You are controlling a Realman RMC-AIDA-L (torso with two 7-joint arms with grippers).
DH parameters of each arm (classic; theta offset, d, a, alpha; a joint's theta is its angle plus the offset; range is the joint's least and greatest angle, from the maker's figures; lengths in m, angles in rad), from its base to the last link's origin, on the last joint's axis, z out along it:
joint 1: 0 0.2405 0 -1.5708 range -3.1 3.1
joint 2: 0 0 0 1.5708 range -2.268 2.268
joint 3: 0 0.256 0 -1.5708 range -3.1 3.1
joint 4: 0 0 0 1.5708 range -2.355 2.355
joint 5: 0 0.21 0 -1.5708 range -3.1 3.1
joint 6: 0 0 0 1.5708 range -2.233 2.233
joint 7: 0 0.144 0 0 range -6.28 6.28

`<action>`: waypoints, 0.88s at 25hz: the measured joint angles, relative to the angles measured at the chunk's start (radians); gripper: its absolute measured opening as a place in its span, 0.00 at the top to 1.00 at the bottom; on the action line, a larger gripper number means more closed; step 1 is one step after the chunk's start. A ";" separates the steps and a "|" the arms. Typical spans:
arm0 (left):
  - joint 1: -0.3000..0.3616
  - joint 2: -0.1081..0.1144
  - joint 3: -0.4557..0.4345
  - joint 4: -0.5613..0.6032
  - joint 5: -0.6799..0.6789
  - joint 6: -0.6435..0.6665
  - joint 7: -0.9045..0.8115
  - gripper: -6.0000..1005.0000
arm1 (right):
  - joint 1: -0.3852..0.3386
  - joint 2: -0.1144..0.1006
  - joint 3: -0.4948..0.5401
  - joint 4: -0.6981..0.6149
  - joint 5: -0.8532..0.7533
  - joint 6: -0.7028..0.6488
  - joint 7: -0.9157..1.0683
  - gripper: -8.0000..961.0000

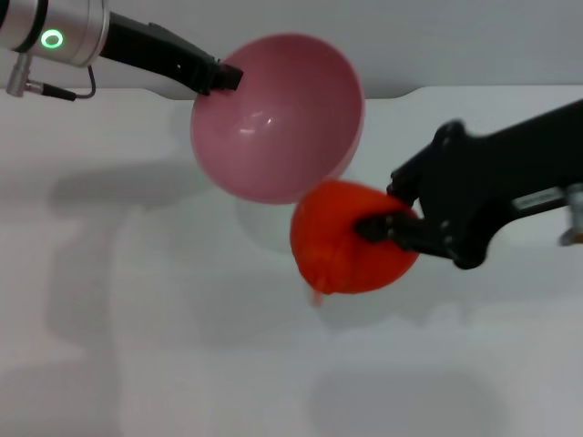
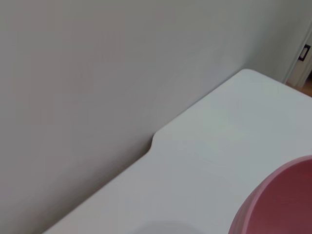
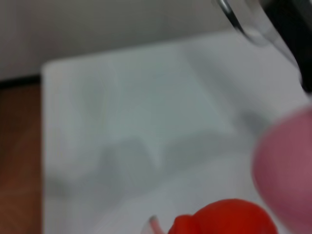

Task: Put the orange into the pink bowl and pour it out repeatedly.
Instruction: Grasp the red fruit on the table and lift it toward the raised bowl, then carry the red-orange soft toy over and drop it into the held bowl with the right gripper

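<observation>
Head view: right hand [image 1: 387,228] clenched on the orange [image 1: 351,238], both raised above the white surface [image 1: 137,346]. The left hand [image 1: 223,77] grips the rim of the pink bowl [image 1: 278,116] and holds it aloft, tilted so that its empty mouth faces the camera. The orange lies just below and to the right of the bowl's lower rim, close to it, possibly touching; contact cannot be resolved. The orange is roundish, with no long axis. The coming move likely depends on this offset: the fruit must clear the rim to enter the mouth. The right hand is nearer the orange. Count: 1 orange, 1 bowl, 2 hands
</observation>
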 joint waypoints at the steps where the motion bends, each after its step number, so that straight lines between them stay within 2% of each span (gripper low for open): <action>1: 0.004 0.000 0.007 0.000 0.000 0.000 0.000 0.95 | -0.002 -0.001 0.033 -0.034 0.049 -0.022 0.000 0.86; 5: 0.009 0.000 0.026 -0.002 0.001 -0.001 0.000 0.95 | -0.010 -0.004 0.171 -0.135 0.201 -0.042 0.001 0.88; 8: 0.012 -0.002 0.050 -0.009 0.001 -0.002 0.000 0.95 | -0.020 -0.005 0.261 -0.144 0.268 -0.003 -0.016 0.90; 10: 0.014 -0.004 0.065 -0.013 -0.002 -0.001 0.000 0.95 | -0.033 -0.004 0.282 -0.133 0.267 0.043 -0.042 0.91; 15: 0.020 -0.010 0.136 -0.017 -0.039 -0.001 -0.001 0.95 | -0.078 0.003 0.252 -0.001 0.238 0.205 -0.156 0.93; 19: 0.024 -0.010 0.181 -0.024 -0.080 -0.004 -0.002 0.95 | -0.098 -0.002 0.166 0.153 0.236 0.328 -0.247 0.93; 22: 0.023 -0.011 0.188 -0.024 -0.081 -0.004 -0.002 0.95 | -0.094 -0.004 0.115 0.228 0.234 0.369 -0.284 0.93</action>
